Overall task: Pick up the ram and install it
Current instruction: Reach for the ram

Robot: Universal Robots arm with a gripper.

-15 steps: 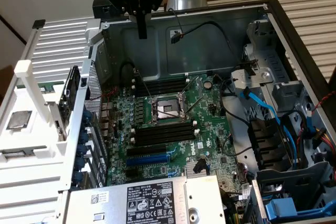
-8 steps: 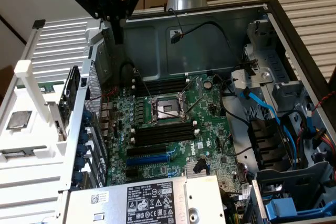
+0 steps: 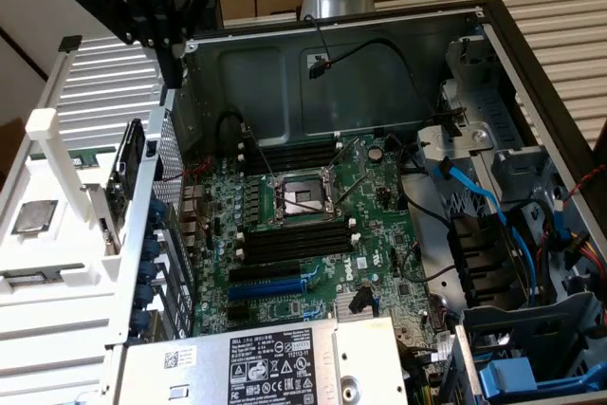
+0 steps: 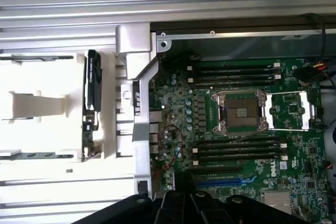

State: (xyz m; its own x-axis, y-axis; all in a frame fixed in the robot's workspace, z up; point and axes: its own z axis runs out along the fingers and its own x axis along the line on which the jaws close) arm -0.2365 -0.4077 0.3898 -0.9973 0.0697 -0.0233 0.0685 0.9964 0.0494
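Ram (image 3: 128,168) near hand (image 3: 173,71), apart

One ram (image 3: 128,173) (image 4: 93,85), one blue slot (image 3: 270,284) (image 4: 220,182), two black slot banks (image 3: 289,244).

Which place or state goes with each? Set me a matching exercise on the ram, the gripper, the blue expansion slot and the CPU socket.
Things:
1. ram
2. gripper
3. blue expansion slot
4. CPU socket

Places or states:
A. between the two banks of black memory slots
B. shut, above the edge of the case
C. in the white holder outside the case
D. on the board, beside the slot bank nearer the power supply

Pairs: 1-C; 2-B; 3-D; 4-A
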